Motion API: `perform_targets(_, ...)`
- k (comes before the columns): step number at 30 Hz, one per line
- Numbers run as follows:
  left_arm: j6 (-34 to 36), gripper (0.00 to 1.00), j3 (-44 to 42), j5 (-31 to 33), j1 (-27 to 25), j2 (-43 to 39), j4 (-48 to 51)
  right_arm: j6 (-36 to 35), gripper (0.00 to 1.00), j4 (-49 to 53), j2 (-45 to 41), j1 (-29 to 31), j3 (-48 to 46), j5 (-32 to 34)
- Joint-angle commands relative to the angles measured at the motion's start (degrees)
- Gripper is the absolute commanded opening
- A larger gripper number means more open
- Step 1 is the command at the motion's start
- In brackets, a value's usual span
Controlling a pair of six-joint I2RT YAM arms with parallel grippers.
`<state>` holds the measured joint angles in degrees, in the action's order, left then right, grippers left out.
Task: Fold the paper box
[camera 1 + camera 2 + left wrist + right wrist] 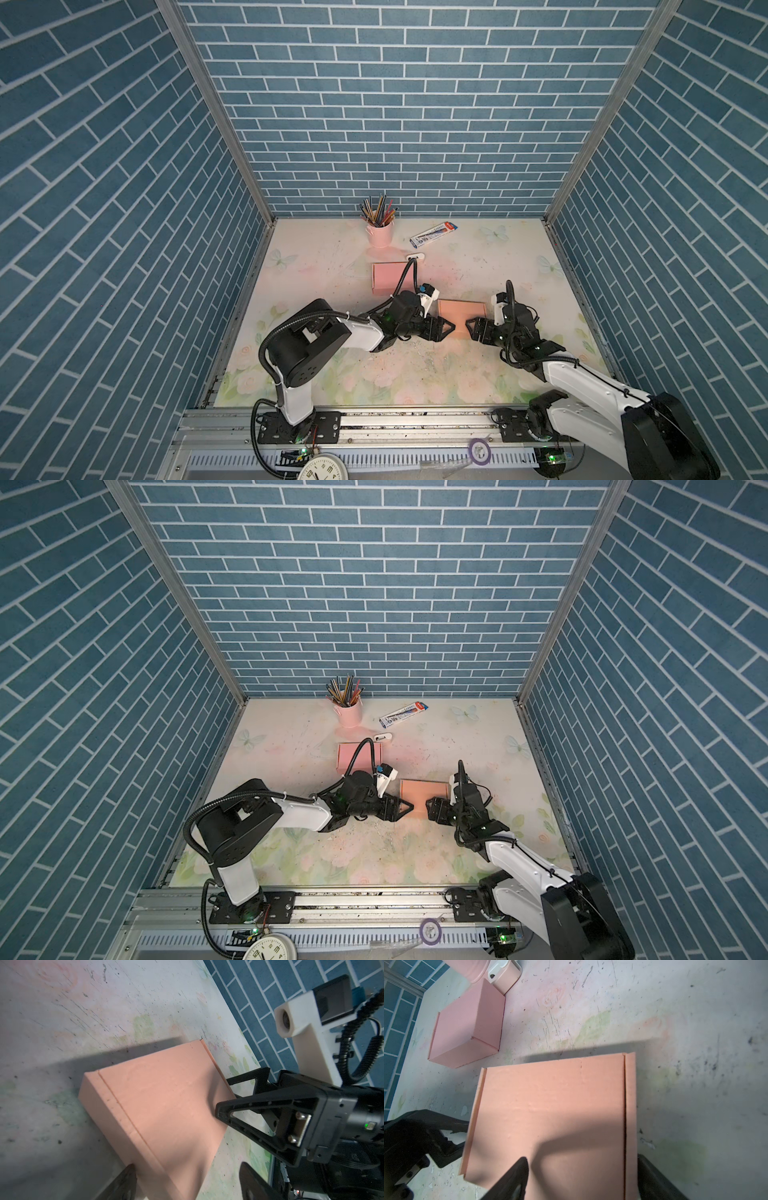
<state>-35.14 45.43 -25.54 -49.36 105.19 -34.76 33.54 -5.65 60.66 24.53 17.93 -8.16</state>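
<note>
Hovering at the near edge of the box [462, 311], mid-frame on the table [332, 257], left pincer [446, 329] and right pincer [471, 326] are both gaping wide, gripping nothing. They're seemingly finishing the lid, and that's needing a careful downward press.

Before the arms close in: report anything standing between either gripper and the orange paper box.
Nothing visible does. The left gripper and right gripper sit open at opposite sides of the orange paper box; the pink box lies farther back.
</note>
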Motion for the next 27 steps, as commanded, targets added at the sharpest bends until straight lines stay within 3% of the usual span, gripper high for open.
perform_targets(1, 1.38, 0.78, 3.26, -2.32, 0.15, 1.90, -0.74, -3.13, 0.80, -4.02, 2.20, -0.20, 3.53, -3.84)
perform_targets(11, 1.72, 0.78, 4.59, -1.62, 2.20, 4.41, -0.34, -5.23, 0.82, -4.28, 7.72, -2.47, 6.02, -3.73)
perform_targets(14, 1.72, 0.83, 3.58, -1.15, 2.59, 3.68, -0.20, -5.28, 0.84, -3.40, 7.30, -2.54, 6.12, -2.96)
perform_targets(17, 2.37, 0.88, 2.38, -0.01, 2.91, 1.81, 0.79, -5.69, 0.88, -1.02, 5.63, -2.54, 6.61, -1.75)
perform_targets(27, 4.63, 0.88, -3.18, 5.43, 3.13, -8.22, 11.22, -8.91, 0.92, 10.11, -1.55, -1.34, 8.17, 2.58)
